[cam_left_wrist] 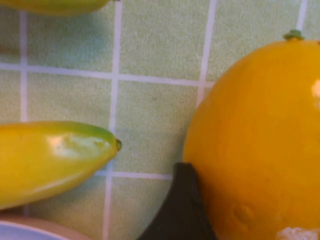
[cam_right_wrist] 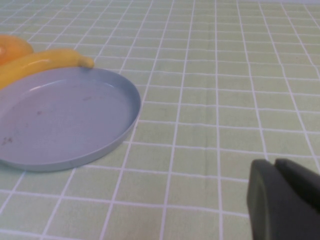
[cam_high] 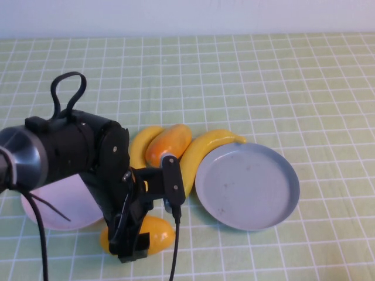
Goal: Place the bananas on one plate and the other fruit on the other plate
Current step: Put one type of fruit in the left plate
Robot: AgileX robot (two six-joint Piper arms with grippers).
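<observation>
One orange mango-like fruit (cam_high: pixel 153 233) lies near the table's front, beside the pale pink plate (cam_high: pixel 55 206). My left gripper (cam_high: pixel 136 243) is down on it. In the left wrist view the fruit (cam_left_wrist: pixel 260 145) fills the jaws and one dark finger (cam_left_wrist: pixel 181 210) presses its side; the other finger is hidden. A banana tip (cam_left_wrist: pixel 55 160) lies close by. The second mango-like fruit (cam_high: pixel 169 144) lies between two bananas (cam_high: pixel 140 147) (cam_high: pixel 205 151). The grey-blue plate (cam_high: pixel 275 202) is empty. My right gripper (cam_right_wrist: pixel 282 172) is shut and empty, well above the cloth to the right of that plate (cam_right_wrist: pixel 75 150).
My left arm's black body (cam_high: pixel 76 158) and its cable cover part of the pink plate. The green checked cloth (cam_high: pixel 263 76) runs bare to the back and right. The right banana touches the grey-blue plate's far rim (cam_right_wrist: pixel 87 70).
</observation>
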